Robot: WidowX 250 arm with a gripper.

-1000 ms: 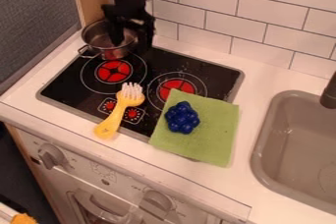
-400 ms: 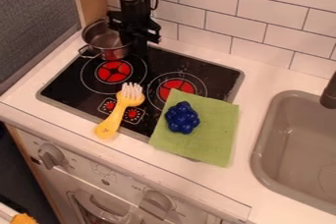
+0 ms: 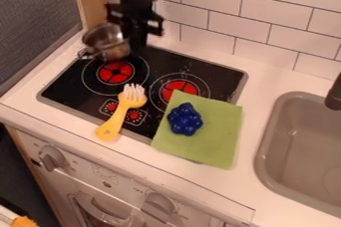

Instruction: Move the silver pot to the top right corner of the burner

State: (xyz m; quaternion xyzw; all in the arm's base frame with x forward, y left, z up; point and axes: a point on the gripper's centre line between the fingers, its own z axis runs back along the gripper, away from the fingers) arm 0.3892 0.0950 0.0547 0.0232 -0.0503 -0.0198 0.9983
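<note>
The silver pot (image 3: 106, 46) is at the back left corner of the black stove top (image 3: 68, 80), near the rear-left red burner (image 3: 115, 72). It looks tilted, with its left handle toward the wooden edge side. Against the pot's right side hangs the black gripper (image 3: 135, 37), shut on the pot's right edge; the exact contact is hidden by the gripper's dark body. A second red burner (image 3: 179, 89) lies to the right, partly under a green cloth.
A yellow brush (image 3: 121, 113) lies across the stove's front edge. Dark blue grapes (image 3: 185, 119) rest on the green cloth (image 3: 220, 126). Behind is the tiled wall (image 3: 253, 29); a grey sink (image 3: 299, 146) is at right.
The gripper closed on the pot's right edge and rose slightly. Since the last earlier frame the pot has tipped and shifted slightly, its inside showing less.
</note>
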